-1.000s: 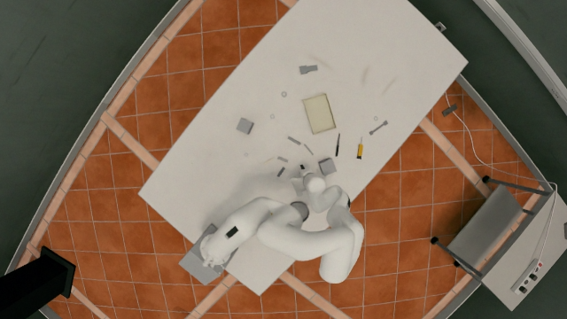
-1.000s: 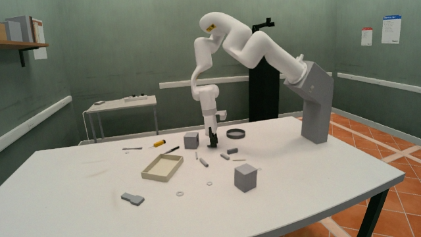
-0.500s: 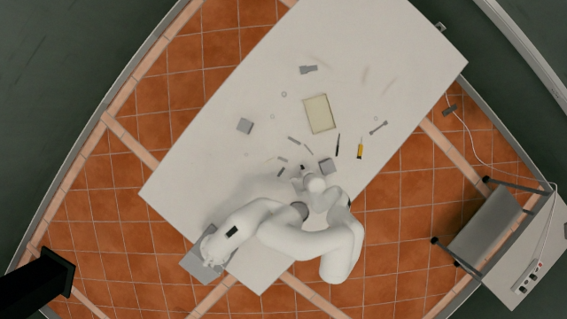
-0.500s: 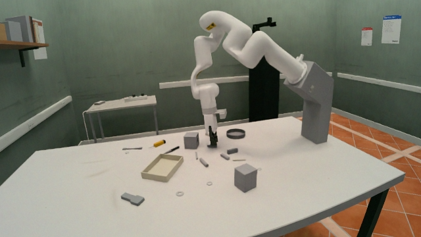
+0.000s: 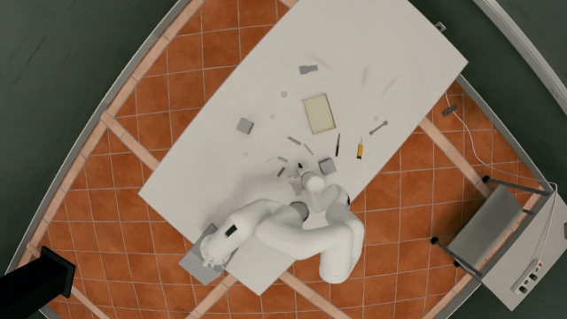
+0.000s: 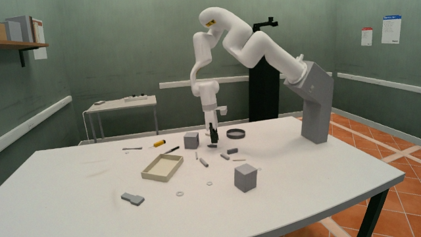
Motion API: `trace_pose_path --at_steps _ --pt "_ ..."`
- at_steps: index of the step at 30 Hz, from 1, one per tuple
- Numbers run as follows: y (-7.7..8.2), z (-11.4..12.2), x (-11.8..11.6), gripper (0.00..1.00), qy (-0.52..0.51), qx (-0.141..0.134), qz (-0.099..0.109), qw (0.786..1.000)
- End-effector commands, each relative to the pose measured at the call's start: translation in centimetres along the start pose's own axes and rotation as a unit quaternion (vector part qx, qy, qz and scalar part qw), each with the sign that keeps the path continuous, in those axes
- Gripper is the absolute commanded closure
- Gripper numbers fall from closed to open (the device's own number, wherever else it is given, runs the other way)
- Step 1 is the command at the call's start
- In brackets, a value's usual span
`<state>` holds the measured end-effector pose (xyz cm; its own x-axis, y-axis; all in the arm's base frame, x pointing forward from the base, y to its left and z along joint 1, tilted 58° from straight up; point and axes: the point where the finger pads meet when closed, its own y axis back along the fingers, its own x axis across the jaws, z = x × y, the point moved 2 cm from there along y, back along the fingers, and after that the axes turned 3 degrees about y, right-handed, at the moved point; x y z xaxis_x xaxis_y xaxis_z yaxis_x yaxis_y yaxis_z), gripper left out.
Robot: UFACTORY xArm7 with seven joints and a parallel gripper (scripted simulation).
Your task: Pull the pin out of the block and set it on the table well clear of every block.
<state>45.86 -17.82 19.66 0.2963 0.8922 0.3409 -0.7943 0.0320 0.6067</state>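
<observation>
A short grey pin lies flat on the white table. My gripper points straight down right above it, with the dark fingers parted and nothing between them. In the overhead view the gripper covers the pin. A grey block stands a short way beside the gripper and also shows in the overhead view. A second grey block stands farther off and shows in the overhead view.
Several loose grey pegs and washers lie around the gripper. A beige tray, a dark ring, a yellow-handled screwdriver, a black pen and a flat grey plate also lie on the table.
</observation>
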Motion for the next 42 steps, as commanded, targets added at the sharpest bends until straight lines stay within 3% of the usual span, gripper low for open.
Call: trace_pose_path --at_steps 1,29,42 --pt "0.2 0.0 0.1 0.61 0.001 0.000 0.001 1.000" --pt "1.3 0.3 -1.1 0.61 -0.009 -0.005 -0.008 1.000" --pt "2.9 -0.5 0.9 0.61 0.005 0.003 0.007 1.000"
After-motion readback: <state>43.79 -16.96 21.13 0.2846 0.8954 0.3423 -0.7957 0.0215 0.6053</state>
